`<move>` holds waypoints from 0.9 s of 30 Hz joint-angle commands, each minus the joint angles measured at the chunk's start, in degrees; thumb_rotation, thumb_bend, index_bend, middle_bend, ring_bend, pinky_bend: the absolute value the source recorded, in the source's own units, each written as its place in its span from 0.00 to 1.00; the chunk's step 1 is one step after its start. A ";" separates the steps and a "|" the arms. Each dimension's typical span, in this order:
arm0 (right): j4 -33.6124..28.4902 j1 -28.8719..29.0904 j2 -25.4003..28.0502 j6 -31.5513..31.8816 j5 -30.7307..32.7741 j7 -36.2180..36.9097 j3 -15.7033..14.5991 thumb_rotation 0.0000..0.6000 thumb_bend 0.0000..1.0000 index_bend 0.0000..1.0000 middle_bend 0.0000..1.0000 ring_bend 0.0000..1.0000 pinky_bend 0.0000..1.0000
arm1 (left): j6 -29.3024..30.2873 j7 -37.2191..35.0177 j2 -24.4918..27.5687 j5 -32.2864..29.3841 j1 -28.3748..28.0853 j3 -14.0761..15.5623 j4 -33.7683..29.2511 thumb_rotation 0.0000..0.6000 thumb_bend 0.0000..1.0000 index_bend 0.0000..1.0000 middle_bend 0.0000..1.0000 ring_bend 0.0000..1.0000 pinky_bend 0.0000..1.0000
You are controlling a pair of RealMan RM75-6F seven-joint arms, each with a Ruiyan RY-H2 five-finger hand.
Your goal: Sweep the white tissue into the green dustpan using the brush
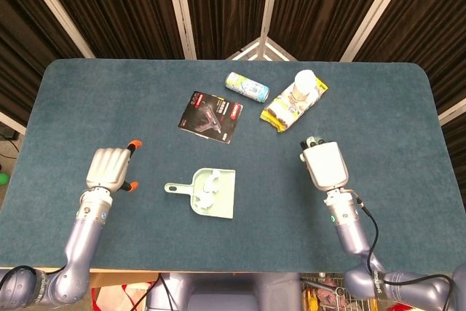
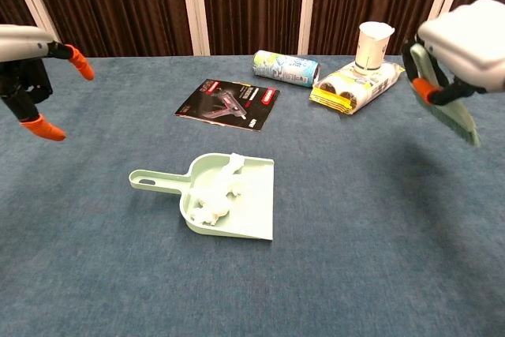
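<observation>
The green dustpan (image 1: 217, 198) (image 2: 245, 209) lies on the blue table with its handle pointing left. The crumpled white tissue (image 1: 210, 186) (image 2: 219, 193) rests inside it. My right hand (image 1: 325, 164) (image 2: 465, 43) is up at the right, well clear of the pan, and grips the green brush (image 2: 446, 106) with its bristles hanging down. My left hand (image 1: 109, 168) (image 2: 31, 69) hovers far to the left of the dustpan handle, holding nothing, its orange-tipped fingers apart.
A dark booklet (image 1: 211, 116) (image 2: 229, 103) lies behind the dustpan. A patterned can (image 1: 246, 87) (image 2: 286, 67) lies on its side at the back. A yellow packet (image 1: 293, 104) (image 2: 355, 88) with a paper cup (image 1: 303, 83) (image 2: 373, 46) on it sits at the back right.
</observation>
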 commanded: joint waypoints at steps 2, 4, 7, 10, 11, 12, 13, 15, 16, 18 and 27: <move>-3.99 -1.21 0.93 -2.92 5.05 -4.45 -0.74 1.00 0.83 0.31 0.27 0.16 0.31 | -1.09 -2.06 1.15 1.96 1.12 0.95 0.67 1.00 0.00 0.20 0.77 0.83 0.99; -6.28 -1.58 1.07 -3.97 8.02 -6.22 -0.64 1.00 0.65 0.12 0.13 0.05 0.22 | -1.34 -2.92 1.45 2.90 1.54 1.23 0.93 1.00 0.00 0.19 0.75 0.82 0.98; -9.85 -1.79 0.92 -4.64 11.74 -8.25 -0.10 1.00 0.46 0.00 0.03 0.00 0.16 | -1.66 -3.85 1.85 4.08 2.05 1.64 1.11 1.00 0.00 0.19 0.72 0.81 0.97; -12.61 -1.85 0.37 -4.58 12.87 -8.19 0.46 1.00 0.37 0.00 0.01 0.00 0.16 | -1.88 -4.77 2.21 4.81 2.54 1.83 0.97 1.00 0.00 0.18 0.71 0.81 0.97; -13.34 -1.85 0.13 -4.45 12.98 -8.02 0.65 1.00 0.35 0.00 0.01 0.00 0.15 | -1.96 -5.10 2.34 5.06 2.69 1.87 0.89 1.00 0.00 0.18 0.70 0.81 0.97; -13.99 -1.83 -0.10 -4.29 12.93 -7.80 0.85 1.00 0.34 0.00 0.00 0.00 0.15 | -2.01 -5.40 2.48 5.34 2.85 1.91 0.83 1.00 0.00 0.18 0.70 0.80 0.96; -14.73 -1.78 -0.36 -4.11 12.60 -7.37 1.09 1.00 0.34 0.00 0.00 0.00 0.15 | -2.05 -5.67 2.63 5.60 3.02 1.97 0.77 1.00 0.00 0.18 0.69 0.80 0.96; -15.79 -1.74 -0.74 -3.78 12.00 -6.53 1.49 1.00 0.34 0.00 0.00 0.00 0.15 | -2.11 -6.40 3.03 6.12 3.45 2.08 0.45 1.00 0.00 0.16 0.67 0.77 0.92; -16.45 -1.82 -1.02 -3.58 11.81 -5.58 1.89 1.00 0.34 0.00 0.00 0.00 0.15 | -2.12 -6.96 3.24 6.55 3.73 2.13 0.22 1.00 0.00 0.15 0.66 0.75 0.91; -17.37 -2.14 -1.52 -3.20 11.67 -3.43 2.64 1.00 0.34 0.00 0.00 0.00 0.15 | -2.05 -8.20 3.72 7.92 4.42 2.36 -0.17 1.00 0.00 0.09 0.61 0.70 0.86; -20.05 -4.78 0.23 -1.94 8.26 3.93 1.82 1.00 0.34 0.00 0.00 0.00 0.15 | -0.50 -17.53 6.62 20.42 10.03 5.36 -2.23 1.00 0.00 0.00 0.13 0.27 0.44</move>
